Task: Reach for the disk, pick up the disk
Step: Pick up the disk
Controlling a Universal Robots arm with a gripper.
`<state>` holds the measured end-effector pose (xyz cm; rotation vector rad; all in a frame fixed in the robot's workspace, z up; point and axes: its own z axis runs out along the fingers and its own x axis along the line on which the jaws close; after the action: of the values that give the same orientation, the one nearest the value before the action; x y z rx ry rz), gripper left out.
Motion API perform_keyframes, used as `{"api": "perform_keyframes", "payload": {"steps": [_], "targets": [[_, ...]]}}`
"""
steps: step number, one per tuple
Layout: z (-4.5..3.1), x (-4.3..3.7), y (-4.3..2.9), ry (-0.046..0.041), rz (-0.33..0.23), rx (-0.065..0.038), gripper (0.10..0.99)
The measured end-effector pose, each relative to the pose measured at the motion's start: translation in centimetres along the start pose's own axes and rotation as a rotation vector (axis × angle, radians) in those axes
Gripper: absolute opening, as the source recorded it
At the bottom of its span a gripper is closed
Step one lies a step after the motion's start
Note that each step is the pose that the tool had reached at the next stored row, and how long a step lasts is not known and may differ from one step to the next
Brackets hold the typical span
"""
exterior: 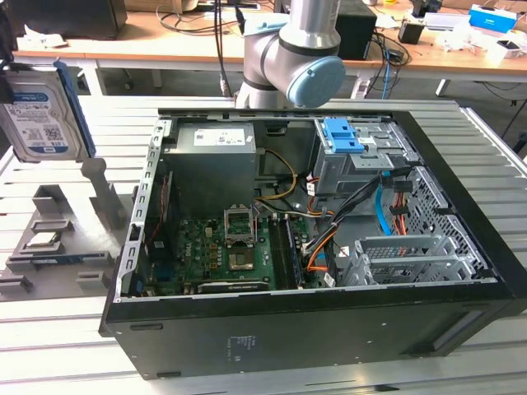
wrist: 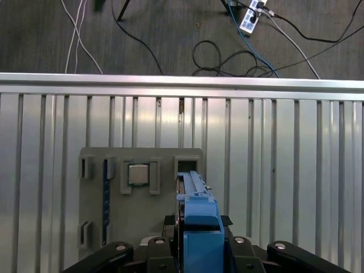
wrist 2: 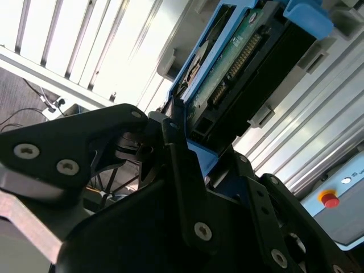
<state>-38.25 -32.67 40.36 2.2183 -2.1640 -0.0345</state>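
Note:
The disk point(exterior: 37, 111) is a silver-grey hard drive with a white-and-blue label and a blue side rail. It hangs upright at the exterior view's left, above the grey holder point(exterior: 58, 239) and clear of it. In the first wrist view the disk point(wrist: 196, 219) shows edge-on between the black fingers point(wrist: 236, 245), over the holder's open slot point(wrist: 185, 168). My gripper point(wrist: 198, 250) is shut on the disk. The second wrist view shows the disk's circuit-board side point(wrist 2: 233, 68) with a black finger point(wrist 2: 176, 148) pressed against its blue rail.
An open black computer case point(exterior: 313, 329) fills the middle of the slatted metal table point(exterior: 49, 346), with a blue bracket point(exterior: 342, 136) in its drive bay. A small square silver chip point(wrist: 138, 174) sits in the grey holder. Cables and a power strip point(wrist: 250, 20) lie on the floor.

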Motion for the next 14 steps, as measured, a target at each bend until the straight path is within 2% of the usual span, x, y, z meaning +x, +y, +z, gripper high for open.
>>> {"api": "perform_keyframes", "payload": {"steps": [3, 14], "targets": [[-0.36, 0.01, -0.01, -0.0001, 0.0, 0.0, 0.369], [-2.54, 0.04, -0.14, -0.0001, 0.0, -0.003, 0.369]]}}
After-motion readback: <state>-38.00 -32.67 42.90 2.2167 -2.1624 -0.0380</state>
